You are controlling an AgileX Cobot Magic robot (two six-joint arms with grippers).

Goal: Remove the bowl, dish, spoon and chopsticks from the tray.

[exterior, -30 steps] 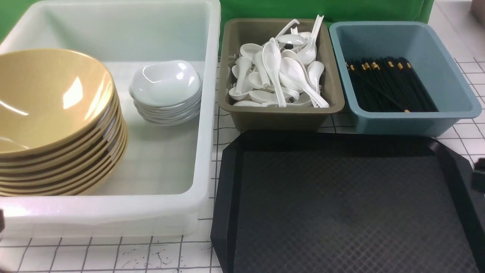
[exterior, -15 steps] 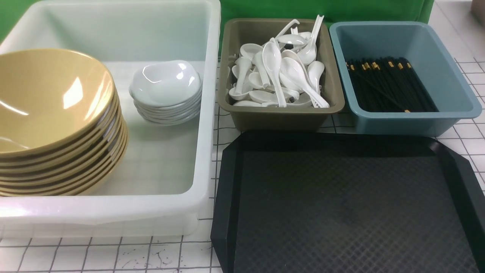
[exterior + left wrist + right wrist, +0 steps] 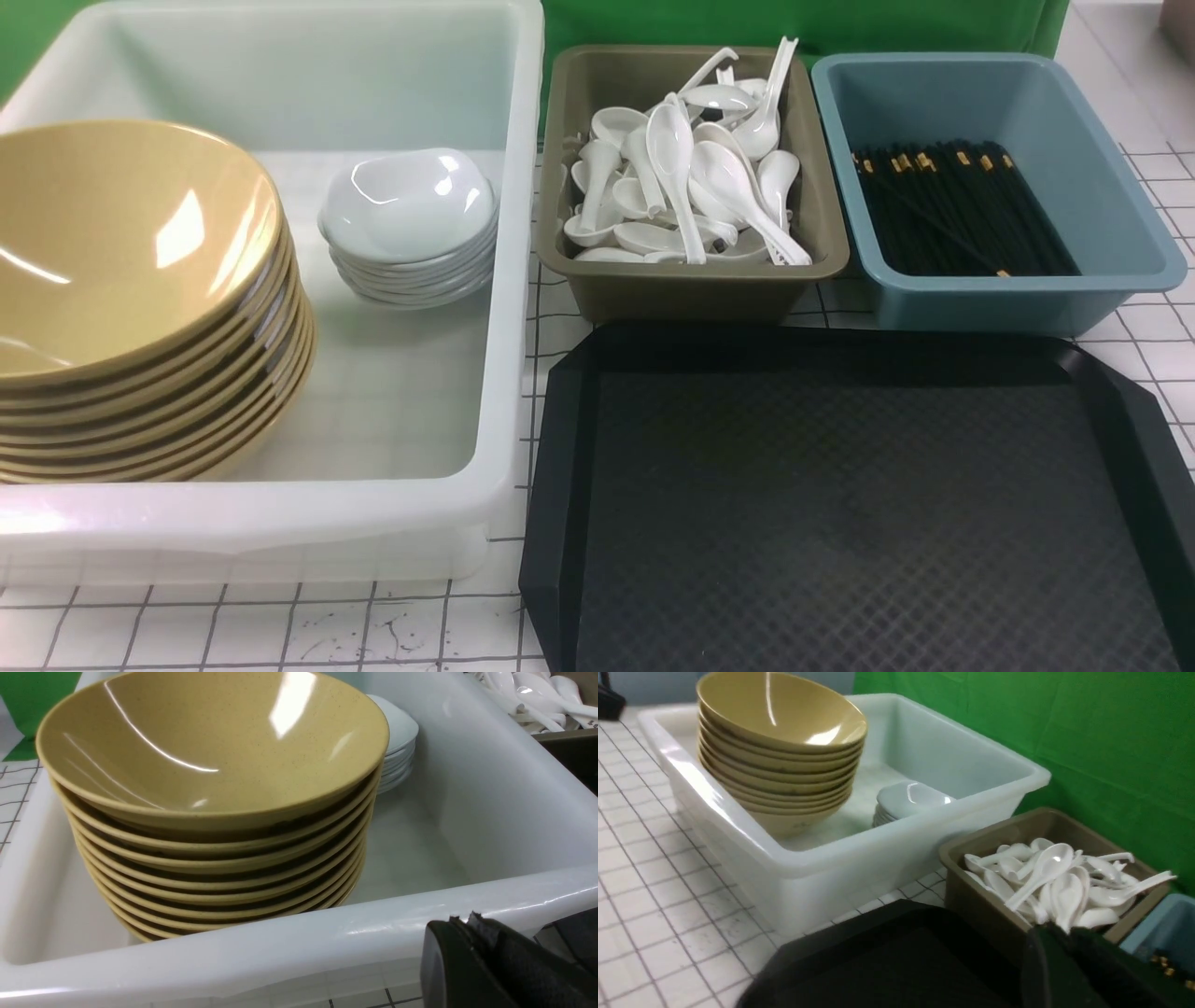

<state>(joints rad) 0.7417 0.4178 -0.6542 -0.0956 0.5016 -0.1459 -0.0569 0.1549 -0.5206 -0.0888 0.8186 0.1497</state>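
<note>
The black tray (image 3: 840,513) lies at the front right with nothing on it. Several yellow bowls (image 3: 121,243) stand stacked in the white tub (image 3: 261,532), beside a stack of white dishes (image 3: 411,205). White spoons (image 3: 691,177) are heaped in the olive bin (image 3: 691,289). Black chopsticks (image 3: 962,205) lie in the blue bin (image 3: 1102,168). My left gripper (image 3: 462,919) is shut and empty just outside the tub's near wall. My right gripper (image 3: 1057,927) is shut and empty off to the right of the tray. Neither gripper shows in the front view.
The tub, olive bin and blue bin stand in a row behind and left of the tray on a white gridded tabletop (image 3: 280,625). A green backdrop (image 3: 803,23) closes off the far side.
A second ago dark gripper parts showed at the left and right edges of the front view; both have drawn back out of it. Nothing else moved.
</note>
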